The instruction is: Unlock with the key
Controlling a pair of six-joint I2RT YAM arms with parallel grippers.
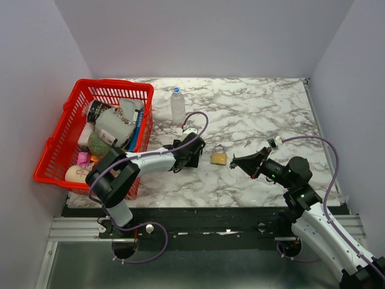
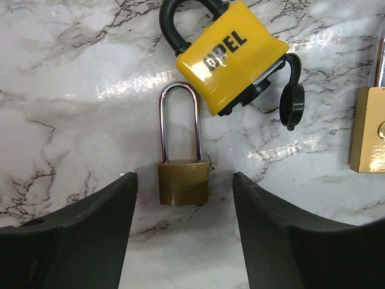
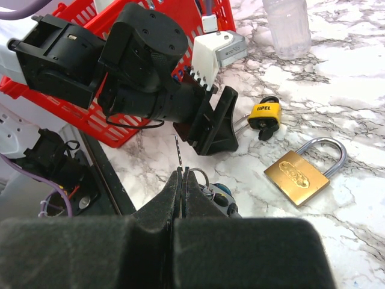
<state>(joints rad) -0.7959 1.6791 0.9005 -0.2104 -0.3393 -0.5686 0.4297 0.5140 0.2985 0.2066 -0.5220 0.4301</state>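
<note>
1. Left gripper (image 2: 184, 178): jaws spread, straddling small brass padlock (image 2: 183, 183), no contact; yellow padlock (image 2: 231, 54) at 12 o'clock
2. Right gripper (image 3: 180, 180): jaws pressed together, pinching key (image 3: 178, 150), blade toward 12 o'clock

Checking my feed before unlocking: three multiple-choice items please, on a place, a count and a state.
1. Where is the small brass padlock? A inside the red basket; B between the open jaws of the left gripper; C hanging on the basket's rim.
2. How many padlocks lie on the table? A two; B three; C five.
3. The jaws of the right gripper are: A wide open; B shut on a padlock; C shut on the key.
Answers: B, the left wrist view shows it there. B, it plus the yellow padlock and the large brass padlock. C, the key's blade pokes out.
</note>
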